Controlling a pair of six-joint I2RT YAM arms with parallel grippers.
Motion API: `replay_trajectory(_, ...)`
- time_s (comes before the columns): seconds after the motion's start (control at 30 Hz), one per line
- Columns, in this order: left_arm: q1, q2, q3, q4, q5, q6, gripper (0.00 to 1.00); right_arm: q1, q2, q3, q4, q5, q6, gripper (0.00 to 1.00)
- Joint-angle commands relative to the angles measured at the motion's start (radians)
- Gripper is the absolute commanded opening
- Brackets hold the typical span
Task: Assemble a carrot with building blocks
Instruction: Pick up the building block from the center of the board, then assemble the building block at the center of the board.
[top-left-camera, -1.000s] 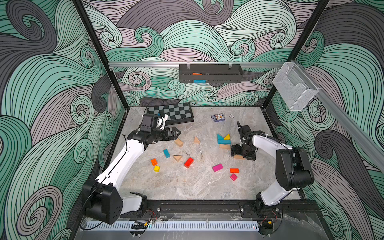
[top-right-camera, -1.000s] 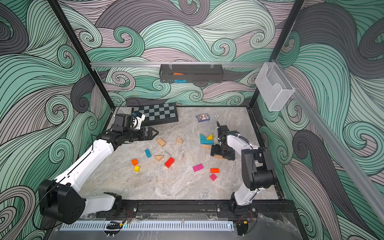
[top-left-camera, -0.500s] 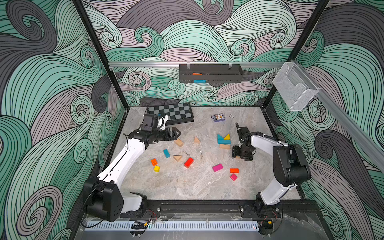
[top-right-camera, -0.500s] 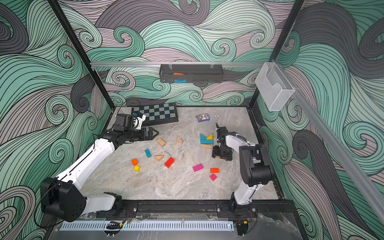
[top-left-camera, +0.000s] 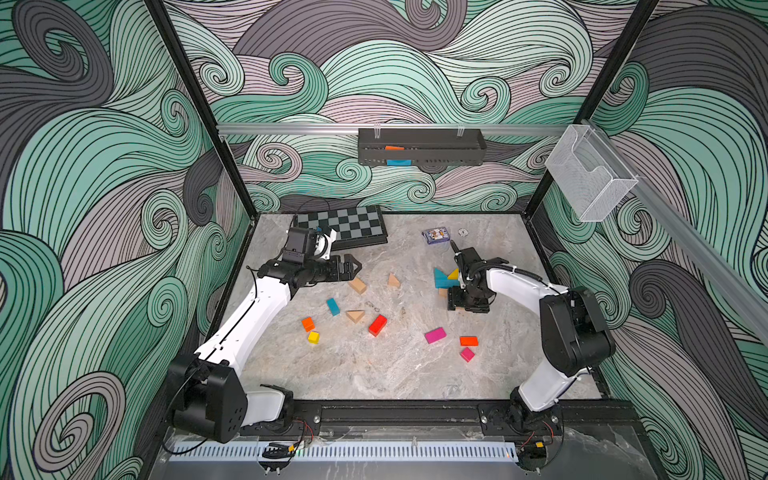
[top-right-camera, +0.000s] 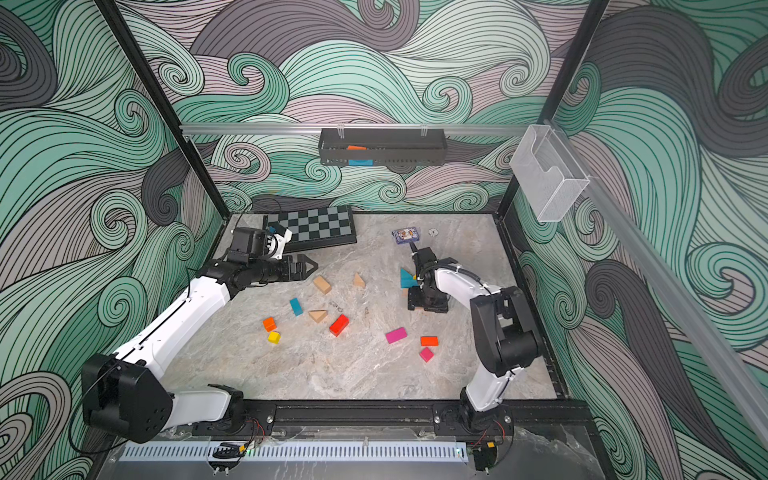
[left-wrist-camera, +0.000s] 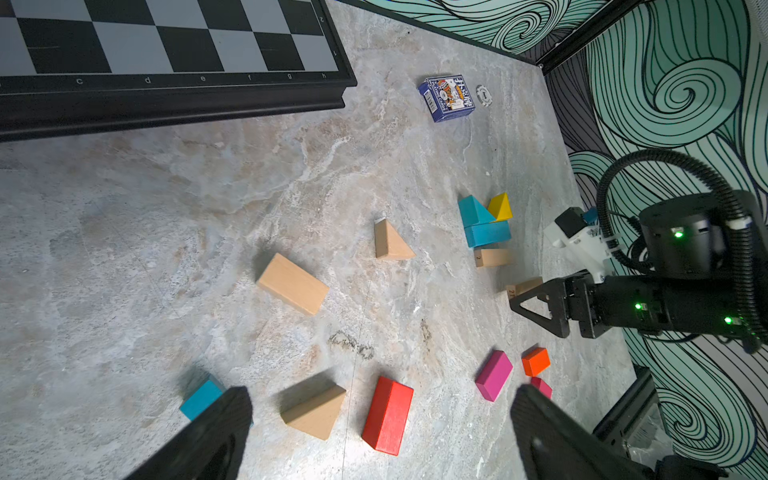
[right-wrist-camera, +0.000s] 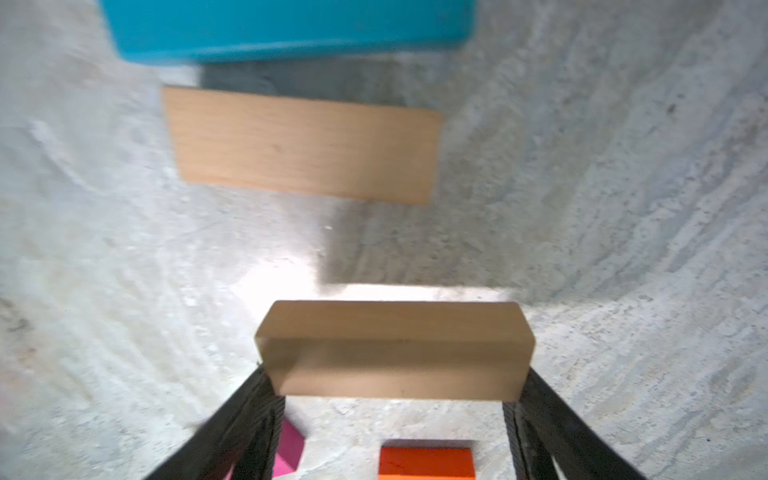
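Worktop (top-left-camera: 374, 374): we see marbled stone.
Right hand (right-wrist-camera: 395, 386): pinching tan bar (right-wrist-camera: 395, 332); teal bar (top-left-camera: 449, 282) at eleven o'clock.
Left hand (top-left-camera: 351, 269): spread.

- Right gripper (right-wrist-camera: 395, 388): two black fingers (right-wrist-camera: 245, 419) clamp a plain tan wooden bar (right-wrist-camera: 395, 349) by its short ends, one finger per end; bar sits crosswise btwn the tips.
- Ahead of it, apart: a second tan wooden bar (right-wrist-camera: 303, 145) lying flat on the grey marbled tabletop (right-wrist-camera: 602, 187), approx. parallel to the held one, slightly skewed.
- Just past that: teal painted block (right-wrist-camera: 286, 29), blurred, cut off at the frame edge; shadowed strip btwn the two, can't tell if they touch.
- Back twd the wrist, btwn the fingers: pink block (right-wrist-camera: 289, 451) beside one finger, orange block (right-wrist-camera: 426, 463) near it, both only partly seen.
- Bright glare on the tabletop right in front of the held bar.
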Motion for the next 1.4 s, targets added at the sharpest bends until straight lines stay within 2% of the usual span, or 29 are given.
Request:
replay_trajectory(0.0,-0.006,-0.013,-0.004,-0.004,0.012,0.010,0.98,0.026,0.057,0.041,-0.012,-0.025,0.061,0.68)
replay_trajectory(0.53,-0.007,-0.003,0.014,-0.019,0.004,0.021,0.99,0.033,0.189,0.119,0.030,0.004,0.073,0.68)
replay_trajectory(1.03,-0.008,0.020,0.034,-0.017,0.002,0.024,0.99,0.025,0.217,0.148,0.023,0.053,0.049,0.69)
replay_trajectory(1.3,-0.008,0.025,0.037,-0.014,0.005,0.024,0.99,0.019,0.235,0.157,0.023,0.049,0.042,0.72)
replay_trajectory(1.37,-0.008,0.024,0.036,-0.014,0.006,0.023,0.99,0.018,0.233,0.155,0.023,0.044,0.039,0.78)
